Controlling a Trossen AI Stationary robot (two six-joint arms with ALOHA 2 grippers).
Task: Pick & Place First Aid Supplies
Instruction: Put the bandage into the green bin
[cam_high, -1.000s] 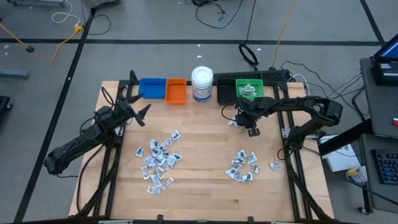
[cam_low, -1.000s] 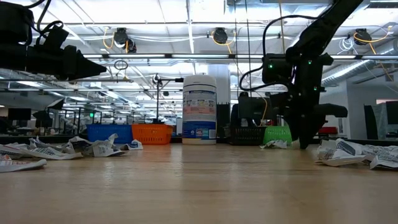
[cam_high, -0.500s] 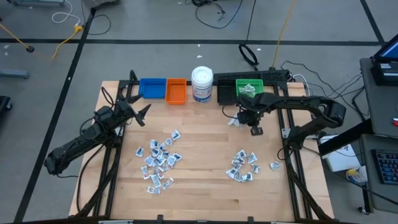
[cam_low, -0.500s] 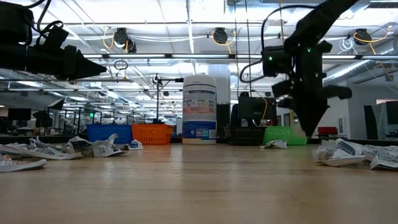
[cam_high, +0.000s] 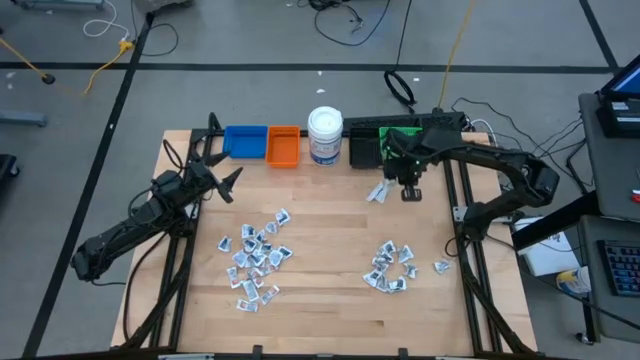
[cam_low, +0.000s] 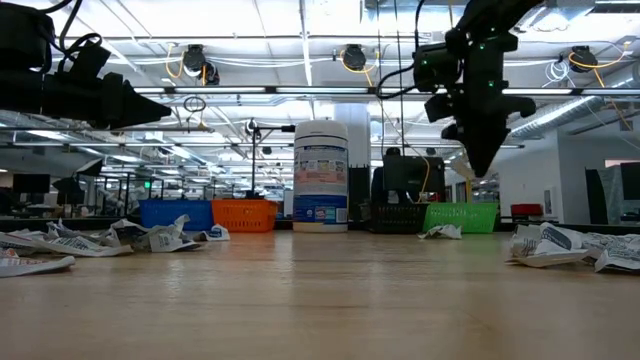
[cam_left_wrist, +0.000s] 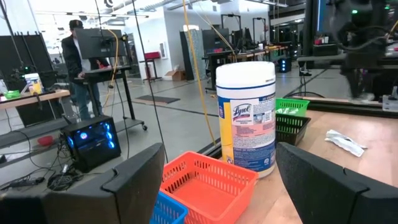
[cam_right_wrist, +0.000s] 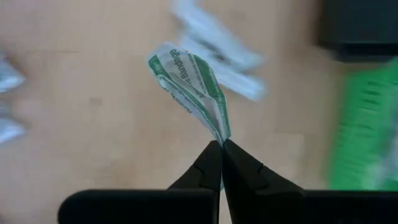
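The right gripper hangs above the light wooden bench in the upper right of the high view, just in front of the green rectangular bin. Its two dark fingers are pressed together on one corner of a small white paper packet with green print, which juts beyond the tips, clear of the wood. Another white packet lies flat on the bench just beside that gripper. Two loose heaps of white and silvery wrapped packets sit lower down, one centre-left, one centre-right. The left gripper waits at the left, fingers spread wide and empty, facing the white cylindrical jar with a blue label.
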